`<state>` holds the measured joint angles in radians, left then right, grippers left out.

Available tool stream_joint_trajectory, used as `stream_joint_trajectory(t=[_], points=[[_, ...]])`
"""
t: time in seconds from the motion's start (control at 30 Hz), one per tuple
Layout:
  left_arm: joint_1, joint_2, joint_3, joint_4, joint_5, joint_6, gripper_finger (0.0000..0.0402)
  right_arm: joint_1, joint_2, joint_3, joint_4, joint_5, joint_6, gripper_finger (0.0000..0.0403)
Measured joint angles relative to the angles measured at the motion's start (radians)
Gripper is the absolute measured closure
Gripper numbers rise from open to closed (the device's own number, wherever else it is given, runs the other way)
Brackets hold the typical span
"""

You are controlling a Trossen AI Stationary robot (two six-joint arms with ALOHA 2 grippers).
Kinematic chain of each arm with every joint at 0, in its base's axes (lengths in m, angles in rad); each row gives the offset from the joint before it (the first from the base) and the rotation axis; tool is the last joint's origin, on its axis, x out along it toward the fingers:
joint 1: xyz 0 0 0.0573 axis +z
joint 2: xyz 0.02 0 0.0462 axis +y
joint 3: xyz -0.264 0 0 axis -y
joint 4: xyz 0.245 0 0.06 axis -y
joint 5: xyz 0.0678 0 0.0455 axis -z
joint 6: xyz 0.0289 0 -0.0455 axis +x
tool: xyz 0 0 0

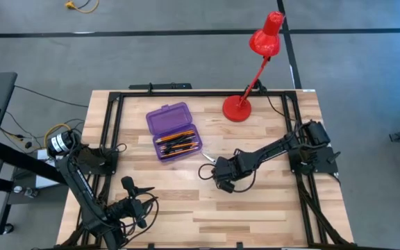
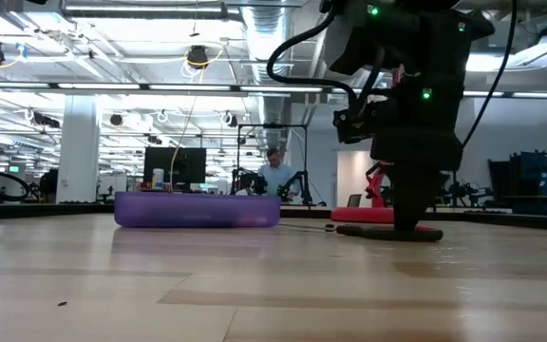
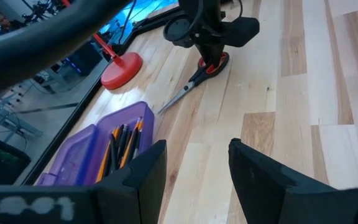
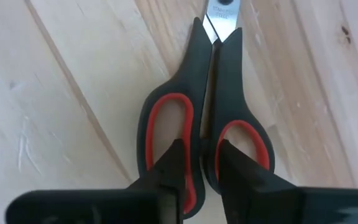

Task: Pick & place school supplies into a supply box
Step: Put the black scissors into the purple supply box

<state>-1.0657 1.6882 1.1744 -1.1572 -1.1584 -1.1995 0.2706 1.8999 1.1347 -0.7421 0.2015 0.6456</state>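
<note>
Red-handled scissors (image 4: 207, 118) lie mid-table — the right gripper (image 4: 199, 163) pinches their handles nearly shut; lifted off-centre, they could swing and miss the purple box (image 1: 174, 130).

Purple supply box (image 2: 198, 210) left of dark arm (image 2: 408, 114).

The right arm reaches in from the table's right side, stretched out low toward the middle, wrist tipped down so the right gripper (image 1: 217, 169) sits right at the tabletop. Its fingers (image 4: 173, 168) are nearly together, just a thin gap between them. The left arm is parked back at the near left corner, folded up, with the left gripper (image 3: 194, 171) hovering above the wood, fingers partly open and holding nothing.
</note>
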Motion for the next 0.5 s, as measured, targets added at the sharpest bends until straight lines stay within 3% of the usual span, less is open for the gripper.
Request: stream_joint_trajectory(t=[0.17, 0.5], points=[[0.000, 0.000, 0.000, 0.000, 0.000, -0.015, 0.0239, 0.020, 0.000, -0.001, -0.003, 0.038, 0.001, 0.0328], [0.000, 0.000, 0.000, 0.000, -0.003, -0.016, 0.0239, 0.084, 0.004, -0.005, -0.051, 0.184, 0.008, 0.0351]])
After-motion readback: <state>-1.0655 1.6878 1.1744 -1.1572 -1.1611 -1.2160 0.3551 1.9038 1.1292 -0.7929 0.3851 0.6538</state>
